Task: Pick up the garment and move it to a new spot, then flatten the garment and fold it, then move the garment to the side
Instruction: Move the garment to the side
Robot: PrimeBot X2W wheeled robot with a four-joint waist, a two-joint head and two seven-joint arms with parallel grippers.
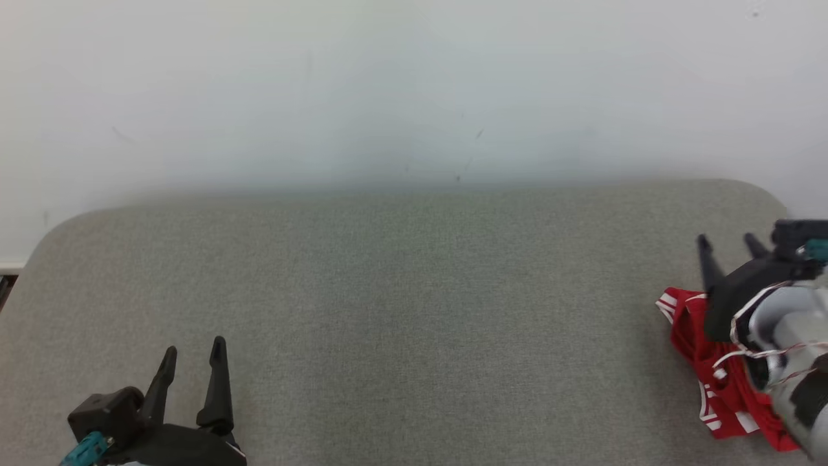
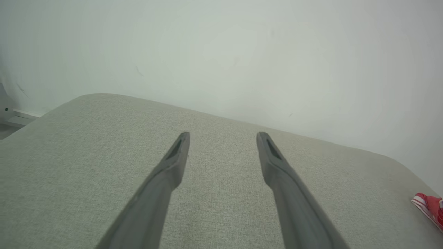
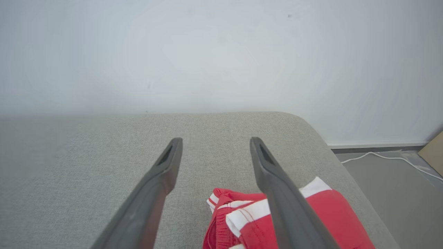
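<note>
The garment (image 1: 711,382) is red with white stripes and lies bunched at the right edge of the grey cushioned surface (image 1: 414,310). Over it hovers my right gripper (image 1: 728,249), open, with nothing between its fingers. The right wrist view has the garment (image 3: 322,221) below and behind the open right gripper (image 3: 216,143), partly covered by one finger (image 3: 277,186). My left gripper (image 1: 194,353) stands open at the lower left, far from the cloth. A red corner of the garment (image 2: 429,205) peeks in at the right edge of the left wrist view, beyond the open left gripper (image 2: 223,138).
A pale wall (image 1: 414,84) rises behind the surface. The surface's rounded right end drops to a grey floor (image 3: 391,193), where a white cable (image 3: 380,157) and a brown board corner (image 3: 434,152) lie.
</note>
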